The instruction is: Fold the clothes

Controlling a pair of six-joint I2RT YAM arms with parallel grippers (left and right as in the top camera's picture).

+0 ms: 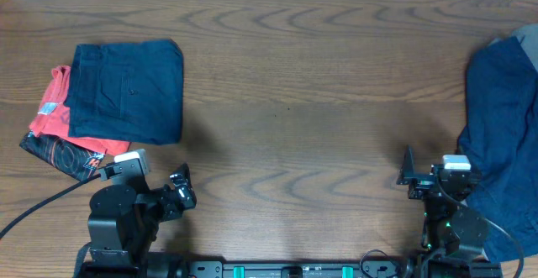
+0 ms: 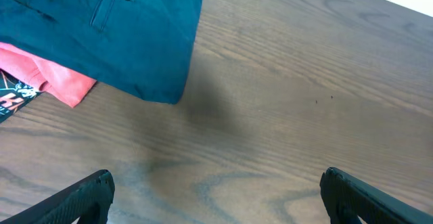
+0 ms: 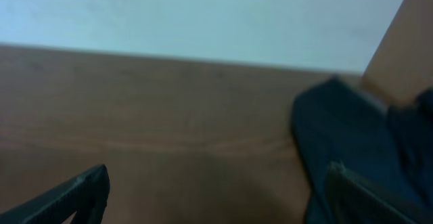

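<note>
A folded pair of dark navy shorts (image 1: pixel 126 91) lies at the left of the table on top of other clothes; its corner shows in the left wrist view (image 2: pixel 101 28). A loose heap of dark navy cloth (image 1: pixel 504 127) lies at the right edge and shows in the right wrist view (image 3: pixel 352 143). My left gripper (image 1: pixel 181 190) is open and empty, below and right of the folded shorts, with bare wood between its fingers (image 2: pixel 216 197). My right gripper (image 1: pixel 409 177) is open and empty, just left of the navy heap (image 3: pixel 216 197).
A red-orange T-shirt (image 1: pixel 52 114) and a black garment with orange print (image 1: pixel 63 154) lie under the folded shorts. The wooden table (image 1: pixel 294 102) is bare in the middle. A cable (image 1: pixel 34 211) runs from the camera on the left arm's wrist.
</note>
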